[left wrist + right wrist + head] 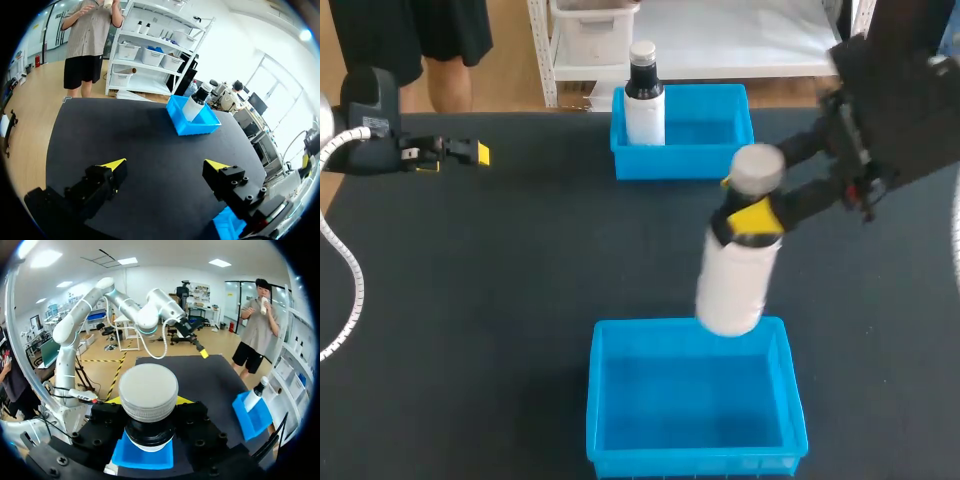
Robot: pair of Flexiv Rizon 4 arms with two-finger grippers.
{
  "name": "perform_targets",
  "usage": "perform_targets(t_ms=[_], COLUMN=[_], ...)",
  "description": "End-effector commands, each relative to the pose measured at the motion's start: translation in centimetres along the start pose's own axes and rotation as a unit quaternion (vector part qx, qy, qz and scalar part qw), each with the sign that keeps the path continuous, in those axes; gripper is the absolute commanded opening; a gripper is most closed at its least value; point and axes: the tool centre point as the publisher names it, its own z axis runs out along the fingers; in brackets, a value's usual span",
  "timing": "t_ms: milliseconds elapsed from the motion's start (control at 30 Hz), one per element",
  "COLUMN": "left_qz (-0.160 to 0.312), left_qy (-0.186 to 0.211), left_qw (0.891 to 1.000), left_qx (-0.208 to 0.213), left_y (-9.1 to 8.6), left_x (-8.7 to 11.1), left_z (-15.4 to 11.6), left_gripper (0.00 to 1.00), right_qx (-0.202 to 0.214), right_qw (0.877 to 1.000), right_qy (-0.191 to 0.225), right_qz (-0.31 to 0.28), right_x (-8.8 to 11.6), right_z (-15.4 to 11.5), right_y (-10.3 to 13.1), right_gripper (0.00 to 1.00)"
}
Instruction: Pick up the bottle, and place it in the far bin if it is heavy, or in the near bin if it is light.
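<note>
— Nearest first: where are the edges?
— The near bin (596, 392) sits at the table's (520, 285) near edge. The bottle (735, 272) hangs above its far rim, the right gripper (752, 216) clenched on its neck just under the cap. A broad stretch of black table separates it from the far bin (720, 152), where a second bottle (644, 105) stands in the left corner. The left gripper (476, 153) hovers well apart at far left, fingers spread, holding nothing.
— And the bottle?
— White body, dark neck, pale ribbed cap, nearly upright.
</note>
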Motion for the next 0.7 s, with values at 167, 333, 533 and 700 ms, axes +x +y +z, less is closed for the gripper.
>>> perform_targets(t_ms=[167,333,533,700], left_qz=[0.000,0.000,0.000,0.000], left_qy=[0.000,0.000,0.000,0.000], left_qw=[1.000,1.000,1.000,1.000], left_qx=[0.000,0.000,0.000,0.000], left_y=[0.0,0.0,0.0,0.0], left_x=[0.0,0.0,0.0,0.0], left_z=[0.0,0.0,0.0,0.0], left_gripper=[1.00,1.00,1.00,1.00], right_qx=[-0.037,-0.057,-0.085,-0.097], right_qw=[0.999,0.998,0.996,0.994], right_qy=[-0.002,-0.005,-0.011,-0.007], right_qz=[-0.032,-0.037,-0.039,-0.044], right_x=[0.3,2.0,3.7,4.6], right_z=[5.4,7.5,9.4,10.6], right_y=[1.1,2.2,3.3,3.8], right_gripper=[0.00,0.00,0.00,0.00])
